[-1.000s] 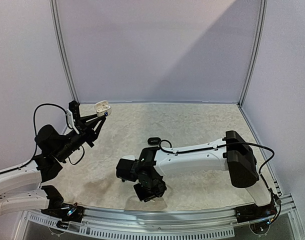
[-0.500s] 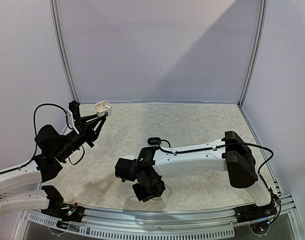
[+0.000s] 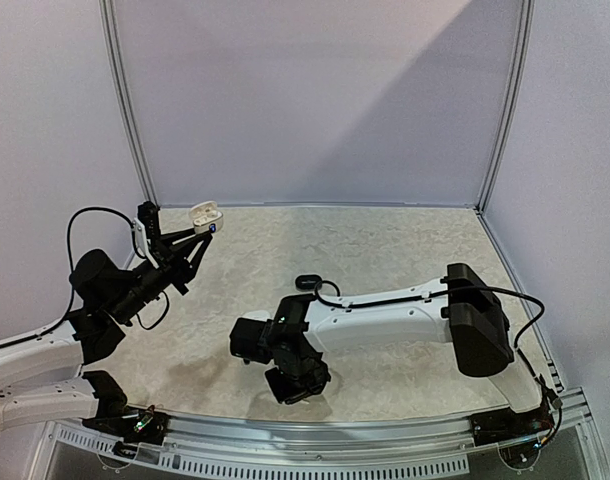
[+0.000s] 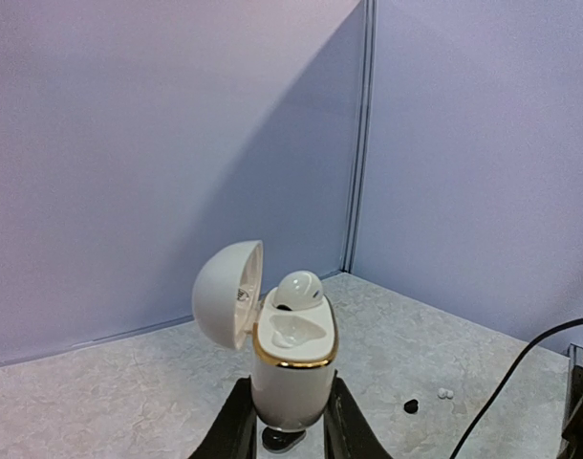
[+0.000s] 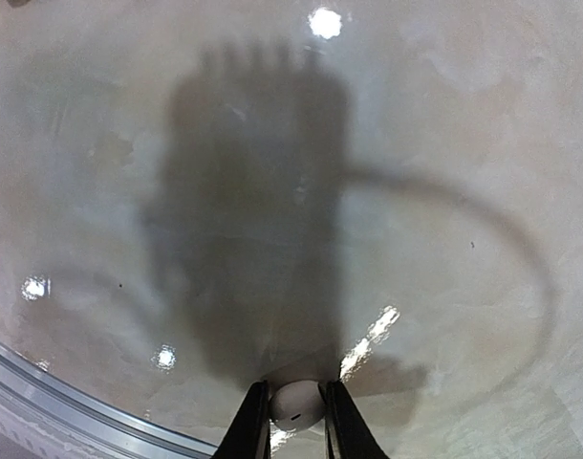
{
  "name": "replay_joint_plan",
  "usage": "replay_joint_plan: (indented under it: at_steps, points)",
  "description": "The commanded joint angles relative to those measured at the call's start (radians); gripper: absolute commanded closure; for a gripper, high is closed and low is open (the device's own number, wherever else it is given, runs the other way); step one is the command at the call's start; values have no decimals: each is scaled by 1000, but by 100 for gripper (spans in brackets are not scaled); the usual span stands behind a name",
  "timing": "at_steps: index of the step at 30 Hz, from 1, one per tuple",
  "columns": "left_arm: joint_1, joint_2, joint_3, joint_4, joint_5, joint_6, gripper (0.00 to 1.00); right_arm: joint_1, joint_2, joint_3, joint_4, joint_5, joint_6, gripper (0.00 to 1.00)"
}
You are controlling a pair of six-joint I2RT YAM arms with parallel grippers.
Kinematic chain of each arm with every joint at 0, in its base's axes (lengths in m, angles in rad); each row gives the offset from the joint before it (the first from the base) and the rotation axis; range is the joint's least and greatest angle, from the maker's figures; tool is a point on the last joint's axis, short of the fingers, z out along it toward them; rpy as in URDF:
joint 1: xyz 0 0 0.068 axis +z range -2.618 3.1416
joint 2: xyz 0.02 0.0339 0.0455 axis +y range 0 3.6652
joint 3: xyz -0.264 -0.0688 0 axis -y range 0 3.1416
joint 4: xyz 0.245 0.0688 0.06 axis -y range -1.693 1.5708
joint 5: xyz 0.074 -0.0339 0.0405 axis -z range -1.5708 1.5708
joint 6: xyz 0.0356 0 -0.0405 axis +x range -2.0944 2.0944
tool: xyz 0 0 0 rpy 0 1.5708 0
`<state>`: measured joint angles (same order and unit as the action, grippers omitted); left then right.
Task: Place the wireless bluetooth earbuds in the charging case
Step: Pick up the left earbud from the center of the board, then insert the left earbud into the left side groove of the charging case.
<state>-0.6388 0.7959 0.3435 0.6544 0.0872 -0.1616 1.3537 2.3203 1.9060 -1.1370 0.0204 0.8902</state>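
Lab robot booth: plain wall panels (image 3: pixel 315 100), alu. rails (image 3: pixel 124 110).

One white case (image 4: pixel 290 373); two white buds (image 4: pixel 298 287) (image 5: pixel 296 404), one upper left, one lower centre; one black oval (image 3: pixel 306 281); two arms (image 3: pixel 115 290) (image 3: pixel 385 315).

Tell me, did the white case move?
No. The case is at the same spot just right of the left corner post, up off the table in the left end effector.
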Motion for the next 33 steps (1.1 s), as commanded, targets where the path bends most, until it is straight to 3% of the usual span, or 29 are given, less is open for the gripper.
replay_joint_plan:
  at_steps: [1, 5, 9, 15, 18, 21, 27, 33]
  points:
    - [-9, -6, -19, 27, 10, 3, 100, -11, 6, 19, -12, 25, 6, 91]
    - [-7, -3, -18, 27, 19, 3, 100, -26, -62, 21, 16, 75, 11, 93]
    - [-6, 4, -20, 45, 51, -5, 100, -39, -229, 12, 118, 179, 11, 96]
    - [-4, 6, -13, 102, 45, 17, 100, -41, -468, -33, 507, 303, -118, 100]
    - [-4, 5, -8, 118, 52, 68, 100, -41, -520, -36, 728, 292, -222, 100]
    - [-6, 6, -10, 133, 54, 132, 100, -42, -503, 11, 934, 253, -341, 100]
    - [-5, 5, -13, 199, 61, 228, 100, -51, -337, 249, 1024, 117, -517, 100]
    - [-3, -2, -17, 272, 70, 204, 100, -106, -291, 240, 1126, -7, -460, 100]
